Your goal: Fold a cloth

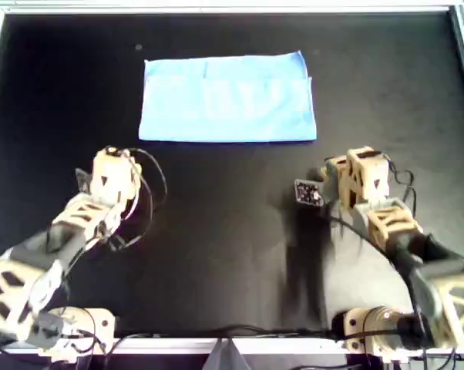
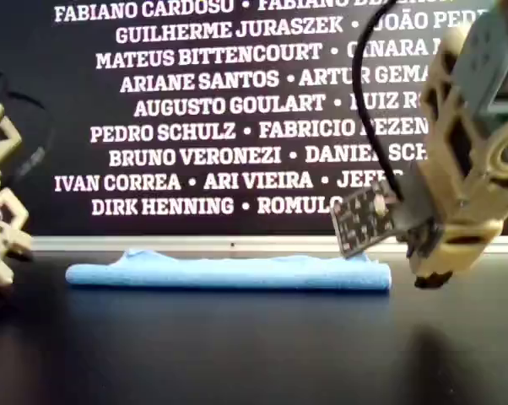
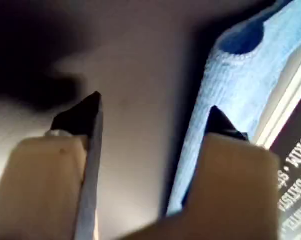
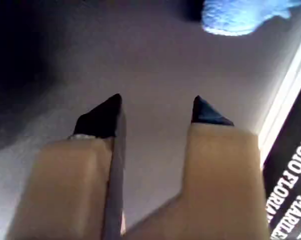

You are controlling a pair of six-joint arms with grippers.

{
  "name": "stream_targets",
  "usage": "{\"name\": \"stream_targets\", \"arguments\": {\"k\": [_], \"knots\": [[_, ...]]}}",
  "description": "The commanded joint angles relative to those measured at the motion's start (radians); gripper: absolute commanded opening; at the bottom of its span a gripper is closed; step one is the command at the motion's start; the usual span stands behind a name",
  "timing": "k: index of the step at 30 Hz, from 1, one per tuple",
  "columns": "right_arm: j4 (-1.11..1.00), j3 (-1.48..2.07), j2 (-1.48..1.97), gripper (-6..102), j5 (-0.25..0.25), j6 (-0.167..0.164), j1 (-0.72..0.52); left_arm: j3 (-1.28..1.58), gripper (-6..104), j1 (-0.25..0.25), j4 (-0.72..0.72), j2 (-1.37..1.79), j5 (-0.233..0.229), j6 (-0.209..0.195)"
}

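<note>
Black surface (image 1: 232, 231): folded light-blue cloth (image 1: 228, 100) lies flat.
Soft, light; pinch near-edge corners. Left claw (image 3: 153, 117), right claw (image 4: 155, 112) open, empty.

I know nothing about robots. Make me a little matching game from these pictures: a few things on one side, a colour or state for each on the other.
Things:
1. cloth
2. left gripper
3. table surface
4. table rim

States:
A. black
B. open, holding nothing
C. light blue, lying folded
D. pale metal

Pairs: 1-C, 2-B, 3-A, 4-D
</note>
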Motion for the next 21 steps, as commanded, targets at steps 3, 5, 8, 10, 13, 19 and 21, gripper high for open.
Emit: {"name": "stream_targets", "arguments": {"k": [3, 5, 8, 10, 13, 19, 21], "knots": [[-0.035, -0.121, -0.046, 55, 0.002, -0.008, 0.018, -0.143, 73, 0.008, -0.02, -0.08, 0.005, 0.005], [-0.035, -0.143, -0.051, 55, 0.006, -0.008, 0.017, -0.181, 74, 0.009, -0.02, -0.115, 0.005, 0.003], [-0.035, -0.166, -0.069, 55, -0.009, -0.008, 0.023, -0.233, 74, 0.009, -0.02, -0.17, 0.005, 0.003], [-0.035, -0.179, -0.071, 55, -0.009, -0.006, 0.035, -0.275, 74, 0.009, -0.02, -0.218, 0.005, 0.003], [-0.035, -0.227, -0.11, 55, 0.006, -0.006, 0.052, -0.35, 74, 0.009, -0.02, -0.259, -0.008, 0.003], [-0.017, -0.362, -0.215, 55, 0.008, -0.006, 0.052, -0.42, 74, 0.009, -0.02, -0.327, 0.003, 0.005], [-0.017, -0.377, -0.227, 55, 0.008, -0.006, 0.052, -0.422, 74, 0.009, -0.02, -0.333, 0.003, 0.005]]}}
